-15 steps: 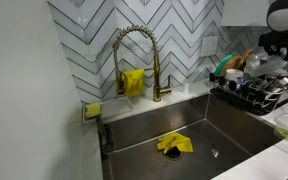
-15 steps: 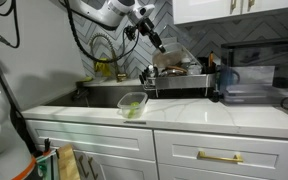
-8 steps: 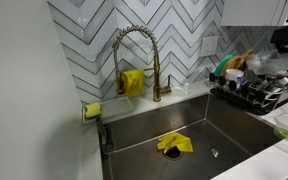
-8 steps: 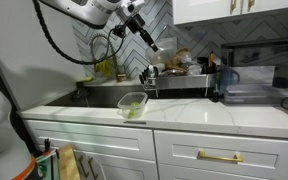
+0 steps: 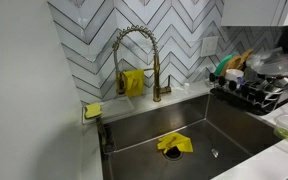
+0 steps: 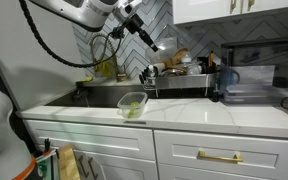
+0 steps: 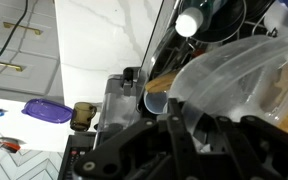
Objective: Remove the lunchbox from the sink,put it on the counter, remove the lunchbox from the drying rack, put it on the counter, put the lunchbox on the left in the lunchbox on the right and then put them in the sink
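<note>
Lunchbox [image 7: 234,80] clamped by its rim between the fingers [image 7: 176,128]; raised above drying rack [image 6: 179,80].

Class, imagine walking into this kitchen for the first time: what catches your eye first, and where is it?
A gold spring-neck faucet rises behind the steel sink, where a crumpled yellow cloth lies on the basin floor. The robot's claw hangs above the loaded black drying rack, and a clear lunchbox sits on the white counter.

Grey-white chevron tile wall [image 5: 79,25]; white lower cabinets [image 6: 114,150], brass handle [image 6: 224,156]; white upper cabinet [image 6: 209,10].
</note>
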